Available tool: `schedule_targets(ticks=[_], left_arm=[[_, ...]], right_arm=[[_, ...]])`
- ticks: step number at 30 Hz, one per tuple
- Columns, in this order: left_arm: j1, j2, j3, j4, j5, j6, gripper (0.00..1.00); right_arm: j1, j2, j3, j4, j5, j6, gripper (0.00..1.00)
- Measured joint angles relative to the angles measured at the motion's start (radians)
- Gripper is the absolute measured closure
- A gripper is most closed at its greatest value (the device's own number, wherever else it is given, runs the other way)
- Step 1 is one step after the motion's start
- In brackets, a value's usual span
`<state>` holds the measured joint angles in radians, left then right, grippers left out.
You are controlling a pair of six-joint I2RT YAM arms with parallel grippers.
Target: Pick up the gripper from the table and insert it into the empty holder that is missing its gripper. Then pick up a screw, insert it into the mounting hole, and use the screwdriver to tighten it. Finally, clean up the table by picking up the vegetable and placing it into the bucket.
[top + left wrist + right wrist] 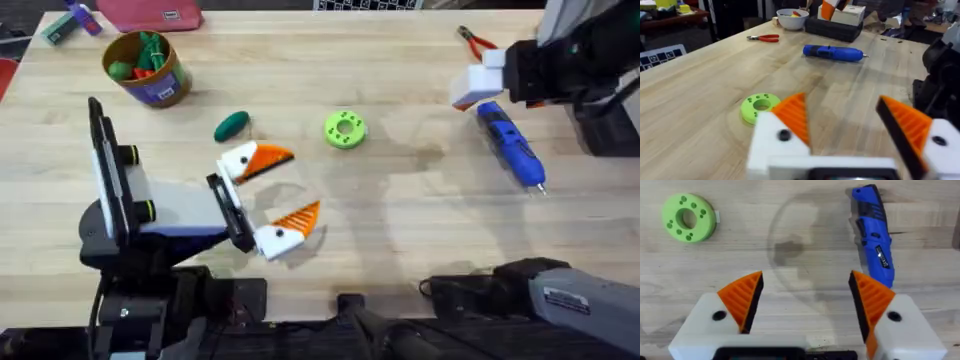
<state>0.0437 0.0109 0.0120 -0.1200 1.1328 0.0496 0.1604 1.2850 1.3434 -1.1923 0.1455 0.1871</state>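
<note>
The dark green vegetable (231, 124) lies on the table, just beyond my left gripper (298, 183) (840, 107), which is open and holds nothing. The tan bucket (147, 68) stands at the far left with green and orange toys inside. On the right lies the blue screwdriver (510, 145) (832, 52) (872, 240), its tip toward the near edge. Above the screwdriver's far end hovers my right gripper (472, 80) (806, 280), open and empty, both orange pads in place. No loose gripper, empty holder or loose screw is in view.
A bright green disc (345, 128) (760, 106) (688, 217) with holes sits mid-table, between the vegetable and the screwdriver. Red-handled pliers (475, 40) (765, 37) lie at the far right, a white bowl (792, 17) beyond them. A pink case (150, 12) rests at the far edge.
</note>
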Motion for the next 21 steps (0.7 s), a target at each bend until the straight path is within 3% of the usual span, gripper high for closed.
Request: schedule_targets(ticks=[5, 6, 12, 21], left_arm=[[0.0, 0.0, 0.0, 0.0, 0.001, 0.003, 0.905], [0.0, 0.0, 0.0, 0.0, 0.001, 0.008, 0.976], [0.0, 0.0, 0.0, -0.001, 0.001, 0.01, 0.984], [0.0, 0.0, 0.0, -0.001, 0.001, 0.01, 0.985]], right_arm=[[0.0, 0.0, 0.0, -0.002, 0.0, 0.0, 0.008], [0.0, 0.0, 0.0, -0.005, 0.0, 0.0, 0.008], [-0.026, 0.0, -0.01, -0.006, 0.0, 0.008, 0.01], [-0.182, 0.0, -0.064, 0.076, -0.001, -0.02, 0.01]])
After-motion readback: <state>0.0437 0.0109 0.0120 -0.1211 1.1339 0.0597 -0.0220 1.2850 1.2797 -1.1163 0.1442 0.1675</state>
